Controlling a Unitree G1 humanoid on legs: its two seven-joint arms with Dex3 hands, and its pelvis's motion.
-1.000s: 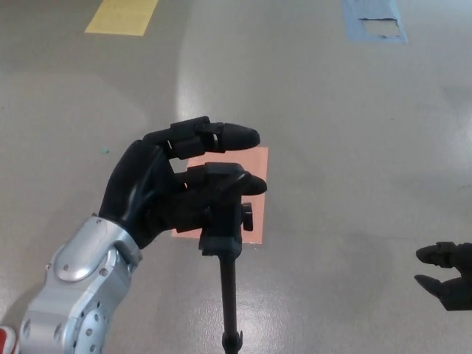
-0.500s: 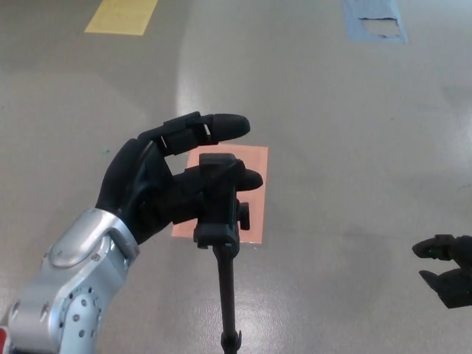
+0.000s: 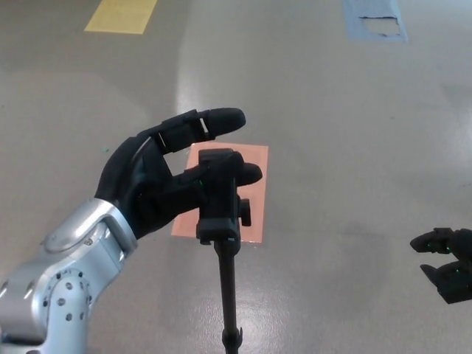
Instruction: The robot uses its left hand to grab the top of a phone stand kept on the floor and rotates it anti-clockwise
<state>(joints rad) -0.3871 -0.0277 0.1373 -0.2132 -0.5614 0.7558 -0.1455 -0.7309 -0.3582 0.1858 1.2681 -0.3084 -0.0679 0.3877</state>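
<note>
The phone stand [image 3: 221, 199] is held in the left hand [image 3: 158, 184] (right hand [image 3: 448, 262] far right).

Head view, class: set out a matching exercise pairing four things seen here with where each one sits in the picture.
Things:
1. yellow floor patch
2. blue floor patch
3. right hand
4. phone stand

Places:
A. right edge, low
B. centre, in the left hand
C. top left
D. top right

Pairs: 1-C, 2-D, 3-A, 4-B
</note>
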